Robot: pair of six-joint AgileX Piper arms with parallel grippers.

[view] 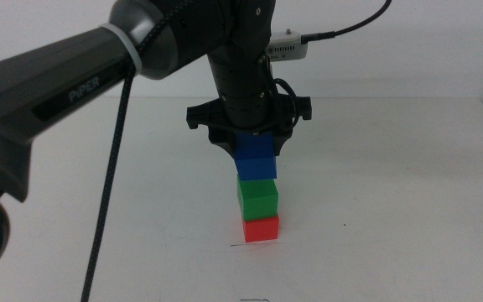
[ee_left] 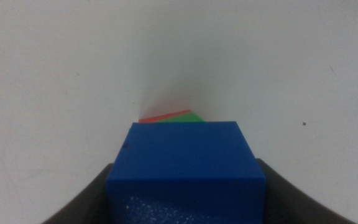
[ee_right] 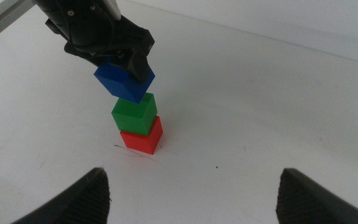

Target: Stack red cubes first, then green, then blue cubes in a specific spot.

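Red cube [view: 261, 228] at line; left gripper [view: 253, 155] clamps blue cube [view: 256, 161] above green [view: 257, 196].

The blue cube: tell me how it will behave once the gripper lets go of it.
The blue cube looks rigid and flat-faced, so it probably won't roll. It is held over the green cube above the red cube, slightly offset, so it may topple once let go. The left gripper grips it; the right gripper waits apart.

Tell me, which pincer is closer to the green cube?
Left. The left pincer sits right above the green cube, gripping the blue cube just above it. The right pincer waits well off to the side.
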